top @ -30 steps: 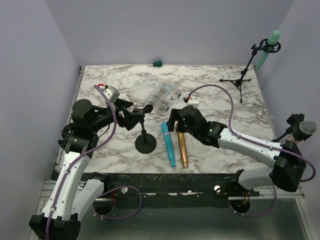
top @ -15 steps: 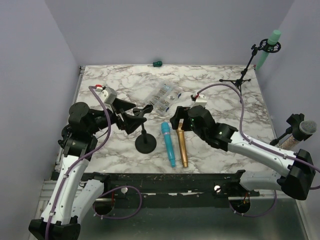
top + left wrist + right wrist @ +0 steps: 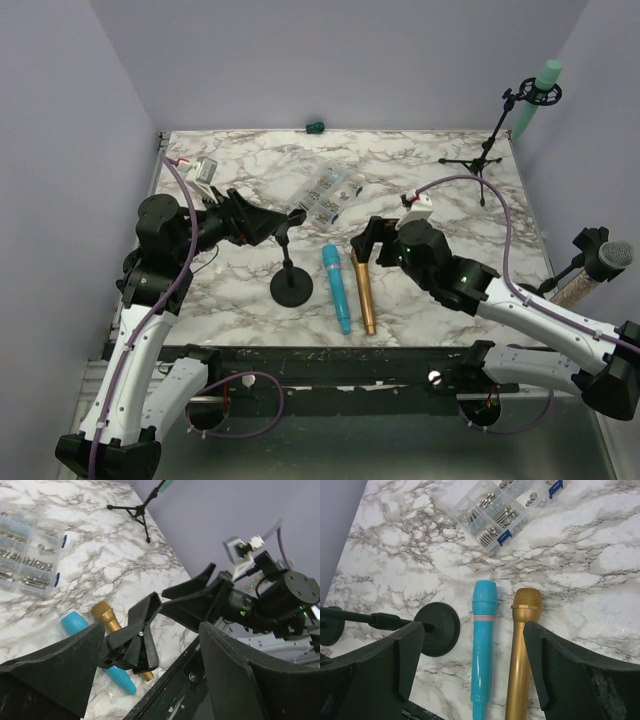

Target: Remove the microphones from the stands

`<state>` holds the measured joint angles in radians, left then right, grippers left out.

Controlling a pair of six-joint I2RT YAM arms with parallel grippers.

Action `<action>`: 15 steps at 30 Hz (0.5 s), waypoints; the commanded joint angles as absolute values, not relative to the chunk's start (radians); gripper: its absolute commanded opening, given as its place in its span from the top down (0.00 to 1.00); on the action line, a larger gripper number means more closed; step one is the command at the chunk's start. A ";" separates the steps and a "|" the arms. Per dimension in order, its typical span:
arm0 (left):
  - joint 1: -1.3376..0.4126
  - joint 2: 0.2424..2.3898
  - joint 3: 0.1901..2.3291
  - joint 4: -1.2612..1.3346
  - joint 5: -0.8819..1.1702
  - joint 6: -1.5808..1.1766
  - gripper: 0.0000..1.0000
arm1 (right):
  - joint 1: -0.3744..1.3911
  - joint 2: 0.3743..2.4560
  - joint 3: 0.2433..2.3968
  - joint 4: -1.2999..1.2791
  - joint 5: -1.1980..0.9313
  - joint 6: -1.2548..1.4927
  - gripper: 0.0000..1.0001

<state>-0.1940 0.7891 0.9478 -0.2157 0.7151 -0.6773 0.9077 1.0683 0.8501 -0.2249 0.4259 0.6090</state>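
A black desk stand with a round base (image 3: 291, 290) stands left of centre, and its spring clip (image 3: 290, 219) is empty. A blue microphone (image 3: 336, 288) and a gold microphone (image 3: 364, 296) lie side by side on the marble, right of the base. My left gripper (image 3: 268, 225) is open, its tips just left of the clip. In the left wrist view the clip (image 3: 132, 640) sits between the open fingers. My right gripper (image 3: 362, 245) is open and empty above the microphones' heads. The right wrist view shows the blue microphone (image 3: 482, 645) and the gold one (image 3: 522, 645) between its fingers.
A clear box of screws (image 3: 328, 192) lies behind the stand. A tripod stand (image 3: 484, 158) at the back right holds a green microphone (image 3: 543, 88). A grey microphone (image 3: 610, 256) on another stand sits off the table's right edge. A green object (image 3: 315, 127) lies at the back edge.
My left gripper has turned a little but is still at the clip. My right gripper has drawn back to the right, away from the stand. The microphones have not moved.
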 commanded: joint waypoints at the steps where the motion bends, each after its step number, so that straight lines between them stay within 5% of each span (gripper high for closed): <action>1: -0.197 0.772 0.943 -0.321 0.537 -0.813 0.26 | 0.906 1.001 0.821 -0.210 0.440 0.606 0.11; 15: -0.198 0.787 0.819 -0.199 0.594 -0.988 0.53 | 0.905 0.928 0.786 -0.228 0.471 0.597 0.09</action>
